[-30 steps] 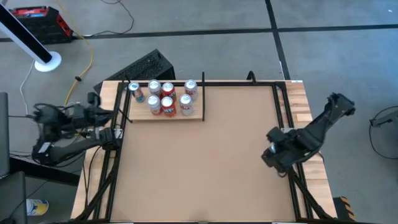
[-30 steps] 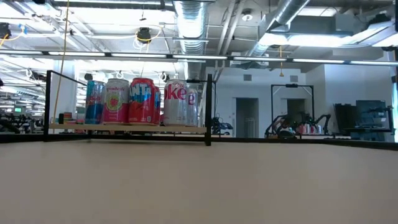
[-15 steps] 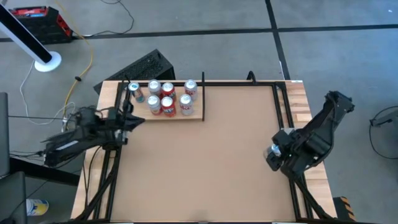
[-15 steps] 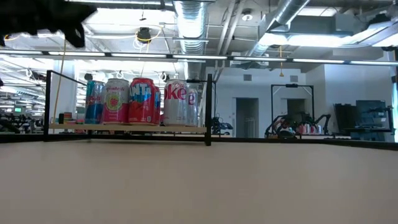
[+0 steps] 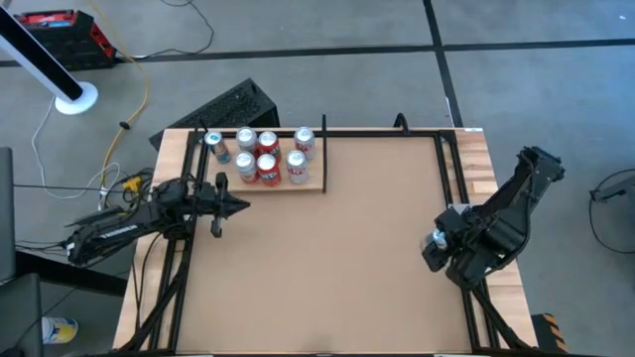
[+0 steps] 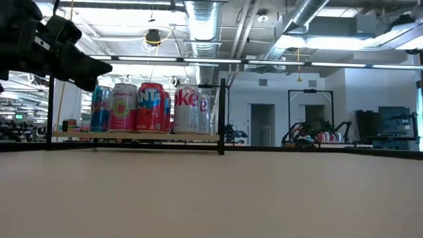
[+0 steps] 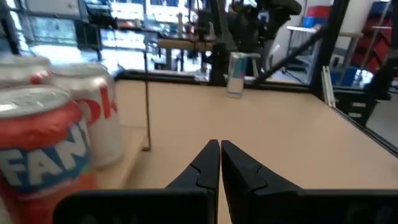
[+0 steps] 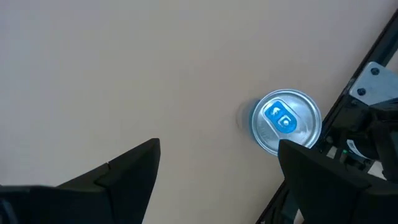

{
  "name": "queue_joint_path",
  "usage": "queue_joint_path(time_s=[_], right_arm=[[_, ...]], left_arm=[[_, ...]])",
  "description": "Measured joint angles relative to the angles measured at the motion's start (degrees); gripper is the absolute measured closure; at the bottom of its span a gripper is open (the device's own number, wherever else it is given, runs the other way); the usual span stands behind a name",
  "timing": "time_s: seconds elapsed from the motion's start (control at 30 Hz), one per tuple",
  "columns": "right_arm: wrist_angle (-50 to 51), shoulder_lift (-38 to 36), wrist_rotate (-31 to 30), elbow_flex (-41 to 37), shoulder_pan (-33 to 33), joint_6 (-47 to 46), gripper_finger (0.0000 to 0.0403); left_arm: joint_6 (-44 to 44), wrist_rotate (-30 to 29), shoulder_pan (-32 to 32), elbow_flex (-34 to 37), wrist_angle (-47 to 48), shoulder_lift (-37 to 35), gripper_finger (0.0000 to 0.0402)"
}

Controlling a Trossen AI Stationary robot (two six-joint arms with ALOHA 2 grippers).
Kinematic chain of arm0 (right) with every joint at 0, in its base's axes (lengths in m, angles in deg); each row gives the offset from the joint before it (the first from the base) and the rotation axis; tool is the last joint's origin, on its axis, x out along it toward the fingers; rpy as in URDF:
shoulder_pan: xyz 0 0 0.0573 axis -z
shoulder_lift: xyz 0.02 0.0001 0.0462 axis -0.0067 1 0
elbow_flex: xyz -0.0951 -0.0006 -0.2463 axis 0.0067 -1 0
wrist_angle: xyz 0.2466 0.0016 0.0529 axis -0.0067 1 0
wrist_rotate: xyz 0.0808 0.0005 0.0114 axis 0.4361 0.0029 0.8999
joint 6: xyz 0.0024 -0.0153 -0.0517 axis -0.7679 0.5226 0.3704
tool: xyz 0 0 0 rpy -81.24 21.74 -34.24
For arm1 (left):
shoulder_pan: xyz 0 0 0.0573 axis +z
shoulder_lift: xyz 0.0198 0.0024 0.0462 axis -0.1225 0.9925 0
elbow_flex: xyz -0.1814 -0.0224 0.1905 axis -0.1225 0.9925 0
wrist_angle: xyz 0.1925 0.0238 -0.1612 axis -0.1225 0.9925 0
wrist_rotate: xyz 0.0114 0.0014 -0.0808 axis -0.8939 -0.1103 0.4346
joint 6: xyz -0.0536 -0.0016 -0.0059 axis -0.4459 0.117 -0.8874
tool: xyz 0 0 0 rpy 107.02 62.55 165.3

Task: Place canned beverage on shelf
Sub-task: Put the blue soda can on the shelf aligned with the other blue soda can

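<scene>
A silver can with a blue tab (image 8: 286, 121) stands upright on the brown table near its right edge; it also shows in the high view (image 5: 430, 239) and far off in the left wrist view (image 7: 236, 73). My right gripper (image 8: 217, 152) hangs open above the table, pointing down, with the can just beside one fingertip (image 8: 292, 152). The pale-wood shelf (image 5: 310, 184) sits at the far left and bears several upright cans (image 5: 266, 159). My left gripper (image 5: 236, 206) is shut and empty, level in the air just in front of the shelf (image 7: 134, 155).
Black rods edge the shelf (image 6: 221, 116) and stand up at its corners. Black rails run along the table's left and right sides (image 5: 451, 164). The broad middle of the brown tabletop (image 5: 327, 268) is bare. A dark box (image 5: 223, 104) lies on the floor beyond the far-left corner.
My left gripper has swung from beyond the table's left edge toward the right, and now hangs over the table in front of the shelf. My right gripper has shifted a little toward the table's near edge. The cans have stayed put.
</scene>
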State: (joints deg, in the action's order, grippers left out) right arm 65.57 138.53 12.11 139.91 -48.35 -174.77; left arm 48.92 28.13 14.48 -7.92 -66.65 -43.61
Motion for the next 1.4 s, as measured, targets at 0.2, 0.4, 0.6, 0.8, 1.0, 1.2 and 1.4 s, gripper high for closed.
queue_joint_path(time_s=[0.2,0.4,0.6,0.8,1.0,1.2,1.4], right_arm=[[-0.2,1.9,0.0,0.0,0.0,1.7,0.0054],[-0.3,1.9,0.0,0.0,0.0,2.7,0.0054],[-0.4,1.9,0.0,0.0,0.0,2.3,0.0054],[0.2,1.9,0.1,0.0,0.0,-0.6,0.0054],[0.2,1.9,0.3,-1.7,0.6,-0.3,0.0054],[0.3,1.2,3.2,-6.4,1.3,0.6,0.0054],[0.3,-0.8,3.1,-9.4,1.3,0.3,0.0054]], left_arm=[[-3.1,11.2,-4.1,0.0,-0.6,3.7,0.0402],[-0.7,9.0,-14.5,0.1,-0.7,6.4,0.0402],[3.0,-2.6,-21.7,0.2,-2.2,6.3,0.0402],[3.8,-20.5,-29.0,0.2,-4.0,6.3,0.0402],[8.3,-28.4,-34.6,0.2,-8.4,6.3,0.0402],[8.3,-29.2,-35.8,0.2,-6.9,6.3,0.0402],[7.3,-29.2,-35.8,0.2,-4.9,6.3,0.0402]])
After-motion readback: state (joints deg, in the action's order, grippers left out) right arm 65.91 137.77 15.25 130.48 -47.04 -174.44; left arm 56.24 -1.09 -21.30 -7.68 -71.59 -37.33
